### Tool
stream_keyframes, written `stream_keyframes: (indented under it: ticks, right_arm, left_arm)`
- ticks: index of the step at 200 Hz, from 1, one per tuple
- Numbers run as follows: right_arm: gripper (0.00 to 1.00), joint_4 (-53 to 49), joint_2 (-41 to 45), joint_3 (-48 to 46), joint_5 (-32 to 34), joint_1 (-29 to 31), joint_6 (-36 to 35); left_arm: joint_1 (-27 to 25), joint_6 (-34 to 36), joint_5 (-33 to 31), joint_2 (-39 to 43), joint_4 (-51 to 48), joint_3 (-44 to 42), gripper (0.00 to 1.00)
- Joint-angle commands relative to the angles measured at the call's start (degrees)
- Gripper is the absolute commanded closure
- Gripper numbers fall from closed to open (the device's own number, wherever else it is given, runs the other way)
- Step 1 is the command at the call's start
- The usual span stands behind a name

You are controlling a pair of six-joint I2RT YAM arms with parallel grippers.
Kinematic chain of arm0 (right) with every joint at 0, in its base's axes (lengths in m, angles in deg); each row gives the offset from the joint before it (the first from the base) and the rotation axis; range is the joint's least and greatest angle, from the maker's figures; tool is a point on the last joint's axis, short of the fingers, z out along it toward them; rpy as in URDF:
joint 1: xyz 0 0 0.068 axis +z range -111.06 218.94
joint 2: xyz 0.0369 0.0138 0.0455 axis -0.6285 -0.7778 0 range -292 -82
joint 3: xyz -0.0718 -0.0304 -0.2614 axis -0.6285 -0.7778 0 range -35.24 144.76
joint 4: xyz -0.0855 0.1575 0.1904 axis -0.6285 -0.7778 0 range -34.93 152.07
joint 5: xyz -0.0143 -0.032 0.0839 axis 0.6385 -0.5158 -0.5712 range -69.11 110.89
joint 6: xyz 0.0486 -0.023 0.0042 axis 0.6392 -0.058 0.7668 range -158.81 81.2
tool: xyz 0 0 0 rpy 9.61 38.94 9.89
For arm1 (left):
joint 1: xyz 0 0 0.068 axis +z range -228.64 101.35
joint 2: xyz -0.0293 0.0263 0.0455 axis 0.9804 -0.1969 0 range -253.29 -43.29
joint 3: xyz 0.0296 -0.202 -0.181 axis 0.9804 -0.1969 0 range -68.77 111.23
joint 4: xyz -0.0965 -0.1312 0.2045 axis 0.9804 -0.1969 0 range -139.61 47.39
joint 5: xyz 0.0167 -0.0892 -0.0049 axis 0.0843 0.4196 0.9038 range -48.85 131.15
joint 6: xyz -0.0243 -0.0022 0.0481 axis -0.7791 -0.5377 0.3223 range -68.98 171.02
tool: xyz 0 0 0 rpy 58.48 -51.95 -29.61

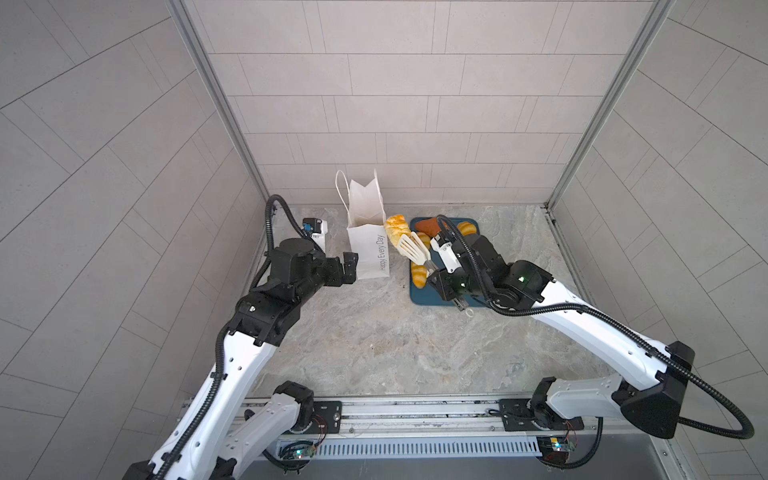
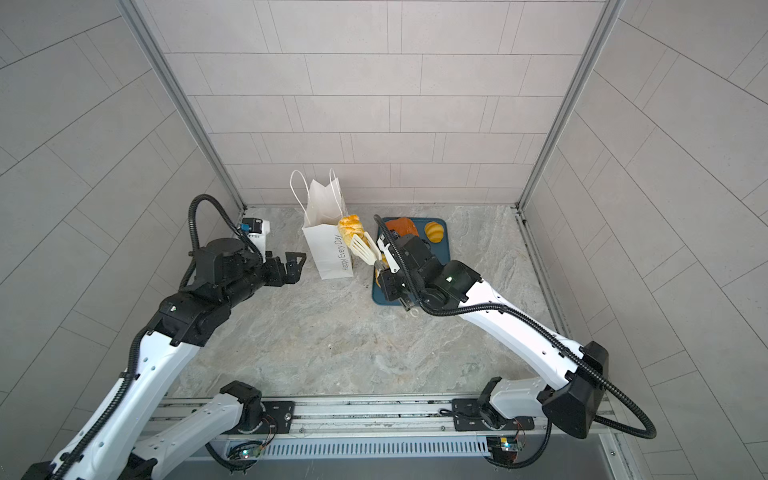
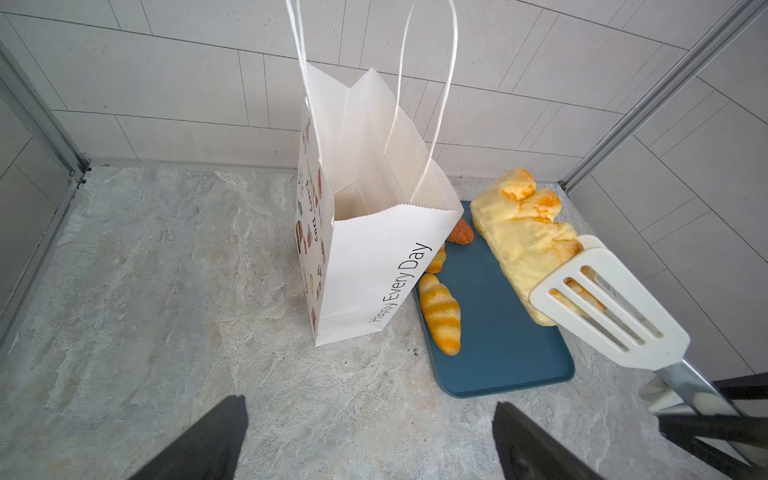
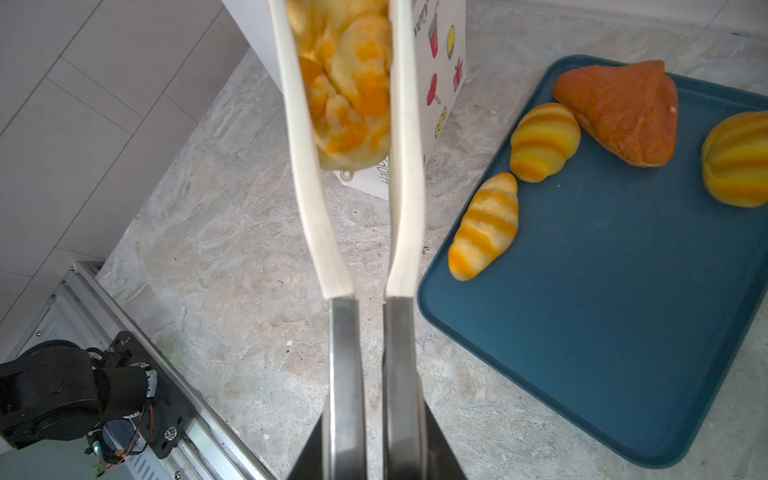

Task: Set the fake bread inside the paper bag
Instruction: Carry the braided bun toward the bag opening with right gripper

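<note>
In both top views the paper bag (image 1: pixel 368 249) stands open near the counter's (image 1: pixel 374 345) back edge, left of the middle. The teal tray (image 1: pixel 419 299) lies just beside it. The right gripper (image 1: pixel 434 276) is clamped on white tongs (image 1: pixel 411 249). These pinch a braided fake bread (image 1: pixel 395 226), raised beside the bag's mouth and outside it. The left gripper (image 2: pixel 295 266) hangs wide open and empty near the bag's other side.

From the left wrist, the braided fake bread (image 3: pixel 519 237) hangs above the tray (image 3: pixel 498 353), and a croissant (image 3: pixel 440 316) lies below.

From the right wrist, a triangle (image 4: pixel 623 110) and a round bun (image 4: pixel 737 160) also lie on the tray.
</note>
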Motion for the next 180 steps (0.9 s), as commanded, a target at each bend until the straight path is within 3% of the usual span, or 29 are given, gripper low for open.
stream_keyframes:
  ticks: [1,79,180]
  right_arm:
    - [0.72,2.5,1.7,2.7,1.1,0.9,-0.5]
    - [0.72,3.6,-7.3,12.9,-3.4,2.1,-0.7]
    - [0.70,0.6,-20.2,26.9,0.9,0.5,1.0]
  left_arm:
    - [0.4,0.2,1.1,0.1,-0.3,2.0,0.00]
    - [0.3,1.6,2.4,0.0,-0.7,1.9,0.00]
    - [0.4,2.1,4.2,0.2,-0.7,1.1,0.00]
